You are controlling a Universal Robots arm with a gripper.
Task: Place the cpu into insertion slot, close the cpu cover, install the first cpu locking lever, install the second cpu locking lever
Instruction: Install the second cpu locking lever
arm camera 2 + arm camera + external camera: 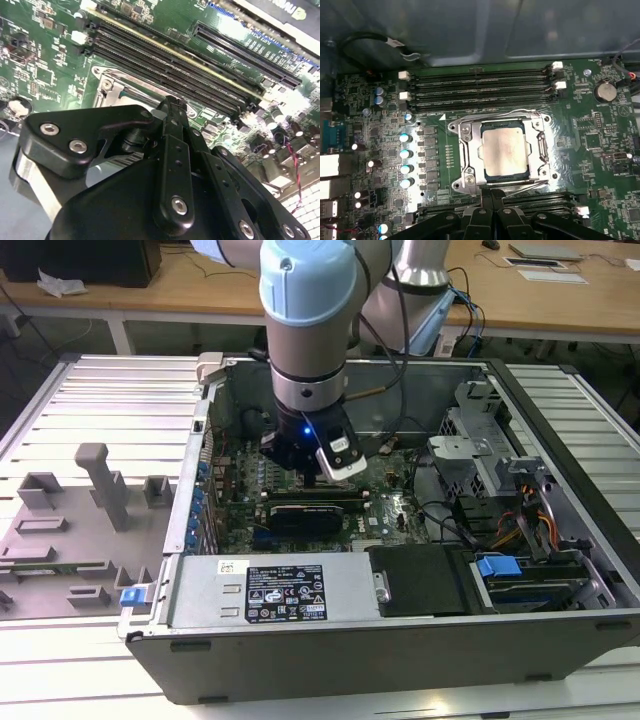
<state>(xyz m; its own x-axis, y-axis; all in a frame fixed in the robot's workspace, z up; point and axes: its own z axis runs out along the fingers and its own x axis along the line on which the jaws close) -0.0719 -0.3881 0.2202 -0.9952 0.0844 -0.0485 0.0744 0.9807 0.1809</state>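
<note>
Cpu (504, 152) sits flat in the insertion slot (490, 176) on the green motherboard (600, 145), with the cpu cover (540, 150) lying closed around it so the chip's silver-grey top shows through the square window. Thin wire levers (520, 111) run along the cover's edges. The tool (492, 196) hangs just beside the socket's edge, its fingertips (486, 199) pressed together with no gap and nothing between them. In the second wrist view the tool (172, 106) has its narrow tip close over the socket frame (112, 82). Long black memory slots (480, 87) run parallel near the socket on one side, and more lie beside the tool. In the exterior view the arm (310, 320) reaches down into the open computer case (400, 640), which rests on a slatted counter (100, 390); a long black card (315, 512) lies just in front of the tool (305, 472).
</note>
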